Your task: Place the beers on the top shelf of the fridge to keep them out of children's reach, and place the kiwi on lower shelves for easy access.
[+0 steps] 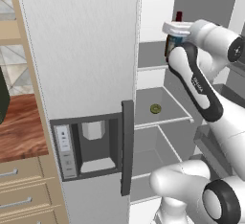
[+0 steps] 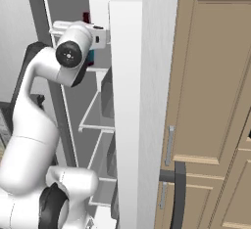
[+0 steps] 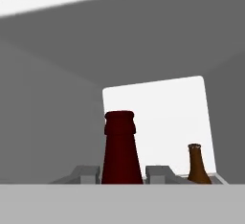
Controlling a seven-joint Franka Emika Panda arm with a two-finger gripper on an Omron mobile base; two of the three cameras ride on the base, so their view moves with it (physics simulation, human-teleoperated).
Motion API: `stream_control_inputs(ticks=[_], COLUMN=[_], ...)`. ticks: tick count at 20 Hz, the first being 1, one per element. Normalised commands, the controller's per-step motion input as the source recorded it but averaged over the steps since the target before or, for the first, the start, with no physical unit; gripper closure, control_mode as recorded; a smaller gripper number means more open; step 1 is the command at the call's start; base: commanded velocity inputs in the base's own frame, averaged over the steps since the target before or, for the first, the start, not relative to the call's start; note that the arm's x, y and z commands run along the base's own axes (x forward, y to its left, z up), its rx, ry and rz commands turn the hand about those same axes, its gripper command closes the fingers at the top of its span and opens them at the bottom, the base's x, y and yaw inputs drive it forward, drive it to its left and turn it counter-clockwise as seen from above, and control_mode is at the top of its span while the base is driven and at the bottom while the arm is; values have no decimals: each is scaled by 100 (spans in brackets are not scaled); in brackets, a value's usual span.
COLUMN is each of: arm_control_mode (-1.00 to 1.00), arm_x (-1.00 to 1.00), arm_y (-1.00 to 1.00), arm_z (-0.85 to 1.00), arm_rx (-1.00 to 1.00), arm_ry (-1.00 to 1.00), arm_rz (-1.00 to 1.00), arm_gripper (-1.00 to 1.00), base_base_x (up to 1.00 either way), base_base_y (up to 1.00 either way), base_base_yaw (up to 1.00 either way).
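A: Background first, left base view?

B: Simulated kitchen. Brushed-silver fridge (image 1: 81,50) with its door swung open, dark dispenser recess (image 1: 93,144) and dark vertical handle (image 1: 127,146) on the door face. Wood counter (image 1: 21,127) and tan drawers (image 1: 24,189) at left. Pale grey interior behind the door.

A: Task things there?

B: Kiwi (image 1: 155,108) lies on a lower shelf (image 1: 165,118), alone, mid-panel. Maroon beer (image 1: 178,18) is up at the top shelf (image 1: 152,67) level, red cap poking above the white hand. Blue label just visible under the hand.

A: Gripper?

B: Gripper (image 1: 175,39) sits at that bottle, fingers hidden behind the hand and arm in this view.

A: Right base view?

B: Tan cabinet doors (image 2: 211,91) at right, white fridge door edge (image 2: 130,115) down the middle. Arm reaches into the interior at upper left. Maroon bottle's neck (image 2: 87,18) shows above the hand, a bit of blue label below it. Shelf rims stack beneath.

A: Hand view?

B: Grey fridge walls and a bright white back panel (image 3: 158,122). Maroon beer's neck (image 3: 121,149) stands upright, close, right between the two pale finger pads (image 3: 160,173). Jaws are clamped on the maroon beer. Amber beer (image 3: 197,164) stands upright farther back to the right, apart from the held one. Its base is cut off, so I can't tell what it rests on.
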Motion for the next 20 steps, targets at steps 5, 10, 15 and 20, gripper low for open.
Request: stream_control_inputs(ticks=[5,10,15,20], arm_control_mode=[-100,-100,-100,-100], arm_x=[28,29,21,18], arm_y=[-4,0,0,0], arm_z=[0,-1,-8,-10], arm_rx=[0,0,-1,0], arm_ry=[0,0,0,0], arm_rz=[5,2,0,0], arm_gripper=[100,100,100,100], base_base_x=[0,0,0,0], base_base_y=[0,0,0,0], base_base_yaw=[0,0,0,0])
